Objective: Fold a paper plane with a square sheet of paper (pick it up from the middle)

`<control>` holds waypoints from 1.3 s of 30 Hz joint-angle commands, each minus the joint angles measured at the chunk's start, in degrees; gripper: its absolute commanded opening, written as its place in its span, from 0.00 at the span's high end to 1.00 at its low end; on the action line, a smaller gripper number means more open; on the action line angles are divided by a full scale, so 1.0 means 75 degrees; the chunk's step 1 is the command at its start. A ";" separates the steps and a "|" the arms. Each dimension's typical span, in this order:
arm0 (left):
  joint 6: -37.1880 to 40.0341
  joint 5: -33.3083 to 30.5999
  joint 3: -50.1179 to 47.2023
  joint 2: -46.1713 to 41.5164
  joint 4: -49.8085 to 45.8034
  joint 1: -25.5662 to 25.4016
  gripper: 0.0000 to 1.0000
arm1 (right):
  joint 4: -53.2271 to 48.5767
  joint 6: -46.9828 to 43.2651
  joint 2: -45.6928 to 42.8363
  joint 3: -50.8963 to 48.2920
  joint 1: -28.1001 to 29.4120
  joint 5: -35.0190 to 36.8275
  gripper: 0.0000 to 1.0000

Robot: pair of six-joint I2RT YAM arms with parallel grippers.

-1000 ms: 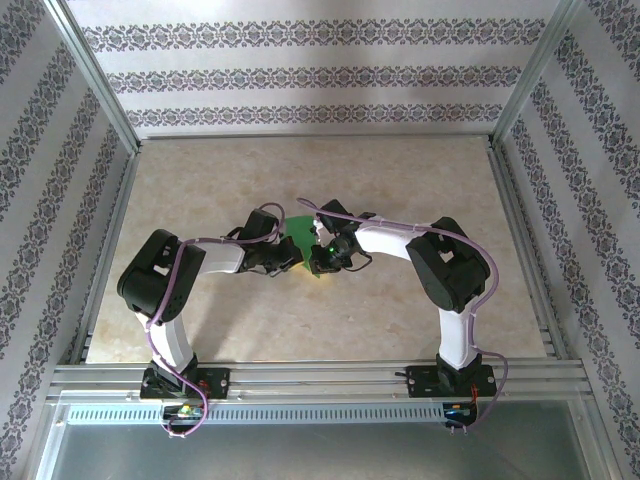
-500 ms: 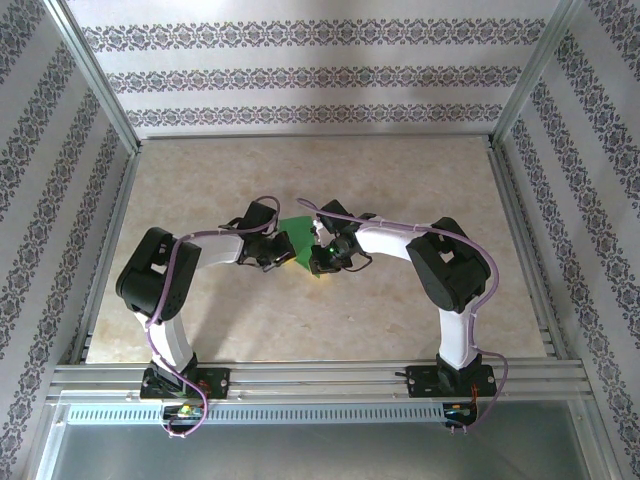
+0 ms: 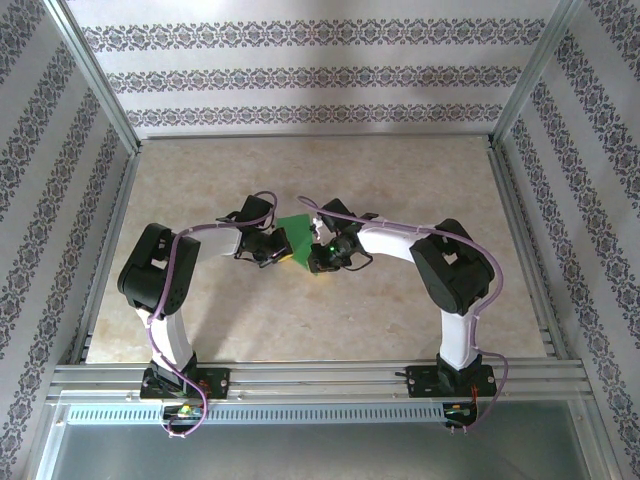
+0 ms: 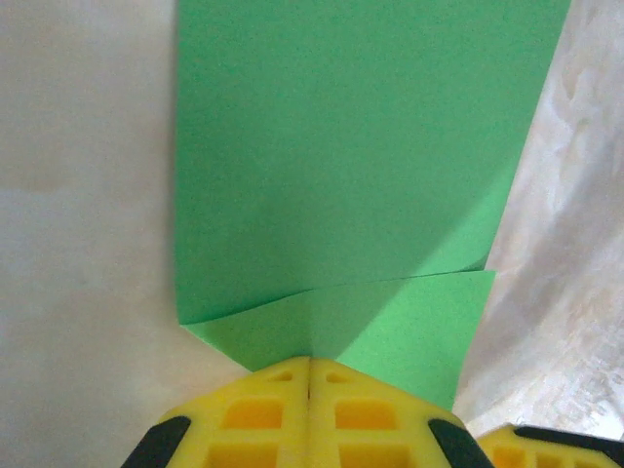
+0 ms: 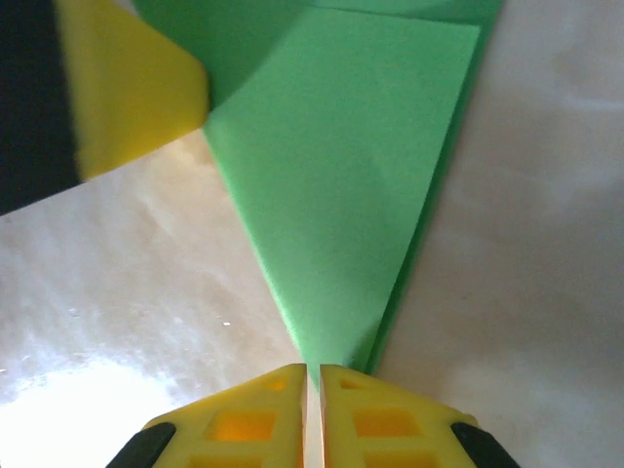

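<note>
1. Worktop: both arms reach inward and meet at its centre, so that each can take one side of the work.
2. Square sheet of paper: at the centre, between the arms, partly folded with a flap layered over the main panel. Judged mid-fold.
3. Left end effector: clenched on the sheet's left folded edge, apparently anchoring the crease.
4. Right end effector: clenched on the narrow pointed tip, near right, apparently keeping the layers aligned.
</note>
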 commanded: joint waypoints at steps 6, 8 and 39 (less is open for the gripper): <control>0.0095 -0.0389 -0.0214 0.0416 -0.0570 0.0180 1.00 | 0.0368 0.0236 0.0306 0.0642 0.0150 -0.0216 0.88; 0.0107 -0.0357 -0.0196 0.0418 -0.0560 0.0180 1.00 | 0.0386 0.0283 0.0459 0.0750 0.0166 -0.0155 0.89; 0.0753 -0.0322 0.0319 0.0146 -0.0393 0.0232 0.87 | -0.0305 -0.0027 0.1046 0.0410 0.0148 0.0067 0.88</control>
